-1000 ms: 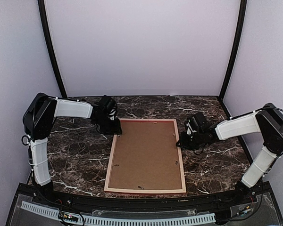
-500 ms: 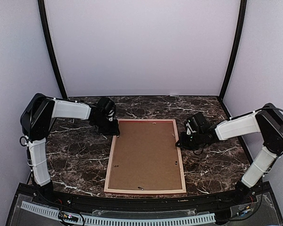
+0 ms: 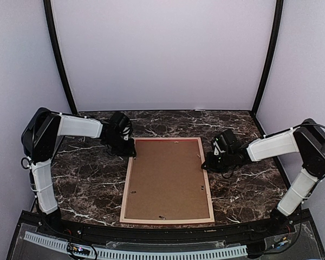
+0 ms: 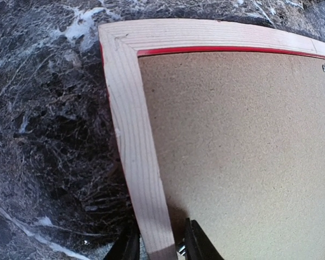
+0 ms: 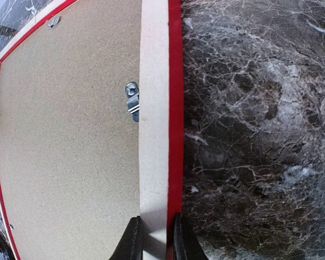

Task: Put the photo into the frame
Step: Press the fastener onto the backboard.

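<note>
The frame [image 3: 127, 184] lies face down on the marble table, pale wood back up, red showing at its edges. A brown backing board [image 3: 168, 179] fills its opening; the photo is hidden. My left gripper [image 3: 131, 149] is at the left rail near the far left corner. In the left wrist view the left gripper [image 4: 161, 236] is open and straddles the rail [image 4: 135, 135], with a narrow gap on the board side. My right gripper [image 3: 207, 164] is at the right rail. In the right wrist view the right gripper [image 5: 157, 222] is shut on that rail [image 5: 154, 108].
Small metal tabs [image 5: 132, 101] hold the board inside the rails. Dark marble table [image 3: 86, 173] runs round the frame on all sides. Pale walls and two black corner posts [image 3: 59, 59] close in the back and sides.
The left gripper's jaws have narrowed around the left rail, and the left wrist has edged slightly left and to the front. The right arm has stayed still, and the frame's far end has shifted slightly left.
</note>
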`<state>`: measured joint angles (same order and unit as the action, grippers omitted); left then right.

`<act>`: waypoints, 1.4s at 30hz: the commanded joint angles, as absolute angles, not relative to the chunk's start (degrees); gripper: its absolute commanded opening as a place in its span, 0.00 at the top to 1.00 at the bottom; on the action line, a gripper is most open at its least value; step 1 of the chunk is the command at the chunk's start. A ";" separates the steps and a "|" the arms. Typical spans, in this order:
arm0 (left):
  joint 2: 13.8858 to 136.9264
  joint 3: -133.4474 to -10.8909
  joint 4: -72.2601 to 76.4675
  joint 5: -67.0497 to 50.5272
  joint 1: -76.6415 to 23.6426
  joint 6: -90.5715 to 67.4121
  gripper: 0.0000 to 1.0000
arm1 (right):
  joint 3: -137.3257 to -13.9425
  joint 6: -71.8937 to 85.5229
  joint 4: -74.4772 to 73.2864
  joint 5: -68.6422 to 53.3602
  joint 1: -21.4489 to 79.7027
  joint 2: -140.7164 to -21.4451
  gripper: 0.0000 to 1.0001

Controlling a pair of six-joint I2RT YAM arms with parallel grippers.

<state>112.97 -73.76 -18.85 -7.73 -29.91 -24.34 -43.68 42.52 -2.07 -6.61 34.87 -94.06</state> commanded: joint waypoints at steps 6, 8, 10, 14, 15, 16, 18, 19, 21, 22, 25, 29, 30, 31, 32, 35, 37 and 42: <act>112.30 -73.09 -28.94 -16.04 -30.51 -16.31 0.71 | -43.94 44.58 -3.66 -12.30 36.42 -97.32 1.00; 112.56 -73.35 -29.75 -16.93 -30.28 -14.93 0.71 | -44.02 44.64 -3.60 -12.30 36.47 -97.51 1.00; 113.06 -73.88 -31.01 -17.54 -30.12 -13.36 0.71 | -44.11 44.61 -3.68 -12.18 36.47 -97.70 1.00; 113.99 -75.28 -33.77 -18.35 -29.91 -9.93 0.71 | -44.66 44.42 -4.19 -11.88 36.47 -98.20 1.00; 114.28 -75.44 -34.11 -18.61 -29.85 -9.40 0.71 | -44.85 44.32 -4.29 -11.82 36.45 -98.34 1.00; 114.49 -75.77 -34.87 -18.71 -29.81 -8.28 0.71 | -45.05 44.25 -4.37 -11.77 36.44 -98.61 1.00; 114.95 -76.25 -35.99 -19.06 -29.80 -6.94 0.71 | -45.45 44.01 -4.41 -11.78 36.44 -99.18 1.00; 115.35 -76.44 -36.28 -19.14 -29.80 -6.59 0.71 | -45.75 43.98 -4.54 -11.78 36.40 -99.53 1.00; 116.00 -76.80 -37.21 -19.22 -29.81 -5.67 0.71 | -46.34 43.71 -4.90 -11.64 36.40 -100.14 1.00; 116.18 -76.94 -37.56 -19.53 -29.84 -5.22 0.70 | -46.65 43.56 -5.06 -11.46 36.38 -100.37 1.00; 116.94 -77.11 -38.74 -19.75 -29.85 -4.49 0.70 | -47.47 43.10 -5.69 -11.17 36.30 -101.26 1.00; 117.56 -77.46 -40.93 -19.02 -29.88 -2.98 0.69 | -48.35 42.26 -6.24 -11.03 35.98 -102.17 1.00; 117.62 -77.50 -41.25 -18.71 -29.88 -2.41 0.68 | -48.53 42.09 -6.38 -11.00 35.82 -102.25 1.00; 117.67 -77.56 -42.13 -18.63 -29.88 -2.04 0.67 | -48.66 41.82 -6.51 -11.05 35.70 -102.38 1.00; 117.68 -77.59 -42.42 -18.30 -29.88 -1.39 0.67 | -48.83 41.72 -6.58 -11.05 35.61 -102.59 1.00; 117.87 -77.60 -43.87 -17.81 -29.88 -0.40 0.67 | -49.28 41.25 -7.06 -11.09 35.37 -102.89 1.00; 118.20 -77.50 -44.77 -17.72 -29.96 1.29 0.67 | -49.39 41.05 -7.18 -11.04 35.33 -102.93 1.00; 118.39 -76.90 -45.58 -17.50 -29.97 2.94 0.67 | -49.44 40.82 -7.33 -11.14 35.06 -103.18 1.00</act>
<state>115.07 -79.83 -33.39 -11.29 -27.49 -5.34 -50.04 39.53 -7.51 -9.15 34.94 -98.28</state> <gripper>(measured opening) 0.335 0.141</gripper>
